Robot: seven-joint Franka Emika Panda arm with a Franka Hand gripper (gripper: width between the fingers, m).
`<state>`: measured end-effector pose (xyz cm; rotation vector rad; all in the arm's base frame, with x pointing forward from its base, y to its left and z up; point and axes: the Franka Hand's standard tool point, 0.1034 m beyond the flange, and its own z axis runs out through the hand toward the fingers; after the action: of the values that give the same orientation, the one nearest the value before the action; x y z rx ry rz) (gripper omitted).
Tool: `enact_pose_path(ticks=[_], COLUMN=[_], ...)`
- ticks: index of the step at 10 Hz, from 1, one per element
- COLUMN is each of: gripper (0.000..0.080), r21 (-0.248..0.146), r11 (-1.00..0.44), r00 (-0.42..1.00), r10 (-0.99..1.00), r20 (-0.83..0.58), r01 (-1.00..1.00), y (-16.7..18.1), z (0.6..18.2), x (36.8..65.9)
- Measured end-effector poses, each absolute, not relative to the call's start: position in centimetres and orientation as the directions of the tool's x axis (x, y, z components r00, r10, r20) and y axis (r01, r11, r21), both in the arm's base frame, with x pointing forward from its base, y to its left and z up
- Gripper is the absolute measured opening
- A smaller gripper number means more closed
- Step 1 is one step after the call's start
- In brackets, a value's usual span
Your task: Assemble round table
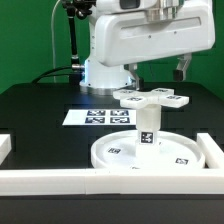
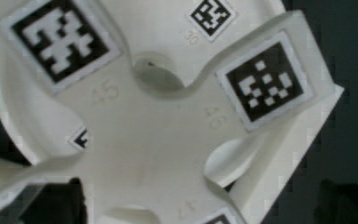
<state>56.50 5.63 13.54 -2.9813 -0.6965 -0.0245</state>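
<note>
One white disc (image 1: 135, 161) is lying flat on the black tabletop (image 1: 40, 110), close to the edge nearest the camera and toward the exterior view's right. One short cylinder leg (image 1: 148, 126) is standing upright on the disc's middle, and one cross-shaped piece (image 1: 151, 98) is sitting across the leg's top, so the three white parts are forming a single stack.

Black-and-white square tags are showing on all three parts. In the wrist view the cross-shaped piece (image 2: 158, 115) is filling the picture, with two tags (image 2: 268, 85) fully readable on its arms (two more are cut off at the margins) and a flat surface near the centre.

The gripper (image 1: 158, 74) is hanging just above the cross-shaped piece, its two dark fingers spread wide and gripping nothing.

One marker board (image 1: 95, 117) is lying nearer the tabletop's middle. White border bars (image 1: 60, 181) are running along the near edge and up both side edges.
</note>
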Motion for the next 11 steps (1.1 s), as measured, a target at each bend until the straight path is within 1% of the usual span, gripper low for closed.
enact_pose_path(ticks=[2,4,6,7,8,11], gripper=[0.0649,0.0649,0.0649,0.0649,0.0649,0.0649], r21=[-0.07,-0.066,-0.031,-0.005,0.005,0.016], r11=[-0.818,-0.758,-0.528,-0.432,-0.339,-0.155], r00=[0.82,0.761,0.529,0.432,0.339,0.154], r10=[0.57,0.647,0.846,0.9,0.94,0.987], r20=[0.042,0.048,0.059,0.06,0.048,0.037], r01=[0.572,0.648,0.849,0.902,0.941,0.988], y=[5.41,5.35,5.07,5.19,5.17,4.6], z=[13.37,13.33,13.26,13.33,13.31,13.27], x=[56.44,56.43,56.54,56.79,56.78,56.81])
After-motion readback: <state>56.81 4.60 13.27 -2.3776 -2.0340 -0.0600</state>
